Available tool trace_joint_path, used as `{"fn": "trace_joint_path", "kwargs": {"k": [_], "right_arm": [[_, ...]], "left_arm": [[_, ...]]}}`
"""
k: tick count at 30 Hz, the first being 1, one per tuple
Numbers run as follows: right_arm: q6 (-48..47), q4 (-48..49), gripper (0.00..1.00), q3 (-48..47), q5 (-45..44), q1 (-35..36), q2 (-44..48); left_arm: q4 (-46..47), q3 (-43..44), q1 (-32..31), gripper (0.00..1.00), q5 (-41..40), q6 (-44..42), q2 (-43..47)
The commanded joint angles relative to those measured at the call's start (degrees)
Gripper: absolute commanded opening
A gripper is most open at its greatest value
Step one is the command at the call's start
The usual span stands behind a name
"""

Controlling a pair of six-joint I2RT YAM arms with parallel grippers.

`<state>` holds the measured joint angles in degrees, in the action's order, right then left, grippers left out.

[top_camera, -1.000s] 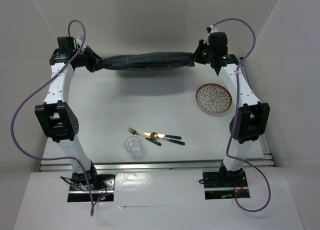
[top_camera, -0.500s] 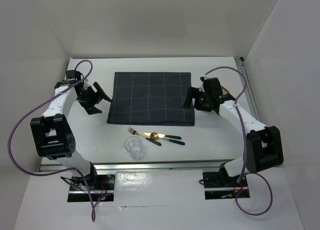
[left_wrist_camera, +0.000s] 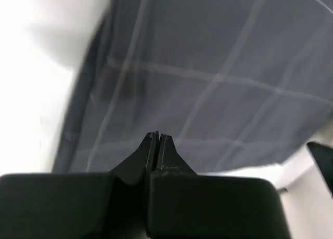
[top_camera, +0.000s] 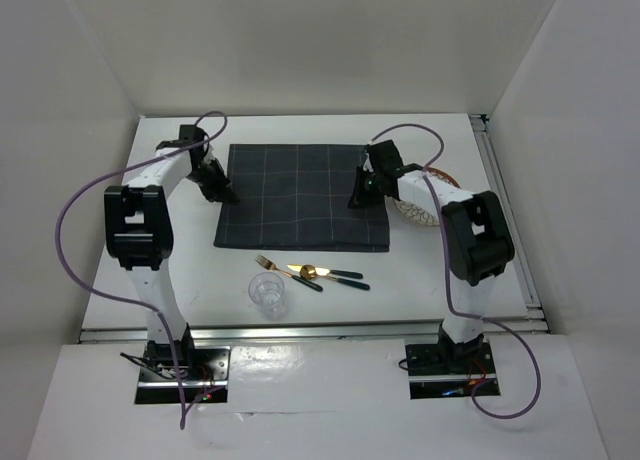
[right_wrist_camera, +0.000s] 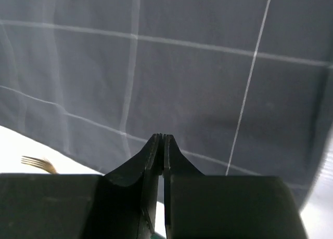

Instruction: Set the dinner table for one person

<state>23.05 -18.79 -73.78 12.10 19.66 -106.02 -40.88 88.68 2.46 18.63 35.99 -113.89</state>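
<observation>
A dark grey checked placemat (top_camera: 300, 198) lies flat on the white dinner table (top_camera: 180, 270). My left gripper (top_camera: 222, 192) is shut, with its tips at the placemat's left edge. In the left wrist view the shut gripper (left_wrist_camera: 157, 135) is over the cloth (left_wrist_camera: 208, 52), with bare table (left_wrist_camera: 31, 67) to the left. My right gripper (top_camera: 358, 198) is shut and rests on the right part of the placemat. In the right wrist view the shut gripper (right_wrist_camera: 162, 136) is over the cloth (right_wrist_camera: 182, 67). No cloth shows between either pair of jaws.
A patterned plate (top_camera: 412, 212) lies right of the placemat, mostly hidden by my right arm. A gold fork (top_camera: 268, 265), a spoon (top_camera: 310, 272) and a knife (top_camera: 335, 276) lie in front of the placemat. The fork's tines show in the right wrist view (right_wrist_camera: 36, 162). A clear glass (top_camera: 268, 291) stands near the front edge.
One second ago both grippers held the placemat stretched in the air at the back. It then lay flat with the grippers beside it. Now both are shut with their tips on it.
</observation>
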Motion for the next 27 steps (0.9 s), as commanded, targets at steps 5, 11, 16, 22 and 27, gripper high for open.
{"fn": "trace_joint_path", "kwargs": {"k": [5,11,16,22,27], "right_arm": [[1.47,0.33,0.02,-0.06,1.54,0.64,-4.29],[2.62,2.34,0.00,8.73,-0.23,0.64,-2.18],[3.76,4.36,0.00,16.28,-0.23,0.64,1.60],[4.37,4.90,0.00,19.46,-0.41,0.64,4.50],[4.37,3.85,0.00,18.85,-0.94,0.64,5.03]], "left_arm": [[-2.01,1.76,-1.14,0.00,-5.54,-1.89,-6.00],[0.89,-5.97,-2.20,0.00,-6.15,-1.36,-5.73],[2.21,-12.21,-2.20,0.00,-8.43,-1.36,-2.57],[2.21,-14.06,-2.20,0.00,-8.97,-1.36,0.41],[1.87,-14.94,-2.20,0.00,-11.51,-1.36,1.65]]}}
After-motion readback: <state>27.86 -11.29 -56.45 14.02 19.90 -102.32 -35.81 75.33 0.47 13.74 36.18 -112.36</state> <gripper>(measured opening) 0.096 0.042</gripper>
